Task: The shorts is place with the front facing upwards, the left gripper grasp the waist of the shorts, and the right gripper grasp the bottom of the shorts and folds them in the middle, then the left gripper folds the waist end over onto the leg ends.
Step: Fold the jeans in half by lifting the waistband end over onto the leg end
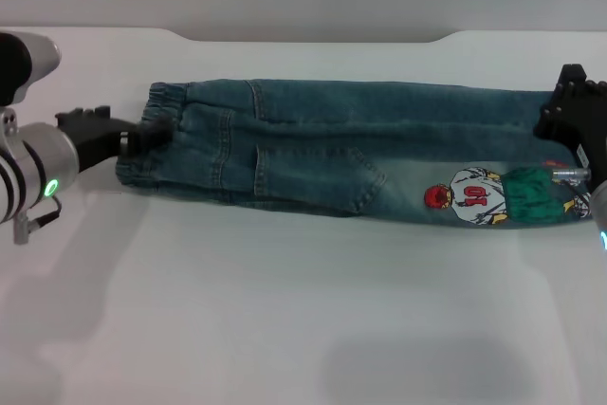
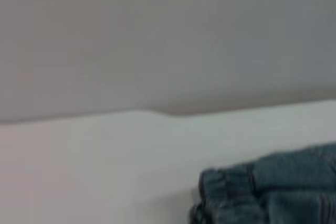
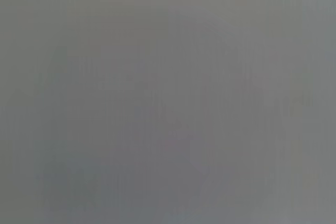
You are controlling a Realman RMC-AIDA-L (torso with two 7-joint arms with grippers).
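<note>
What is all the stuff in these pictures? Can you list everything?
shorts: one, blue-green denim, folded lengthwise into a long strip across the table, back pocket up
waist end: one, gathered denim, at the robot's left
cartoon figure print: one, red, white and green, near the robot's right end
table: one, white, under everything
left gripper: one, black, at the waist end
right gripper: one, black, at the leg end of the shorts
</note>
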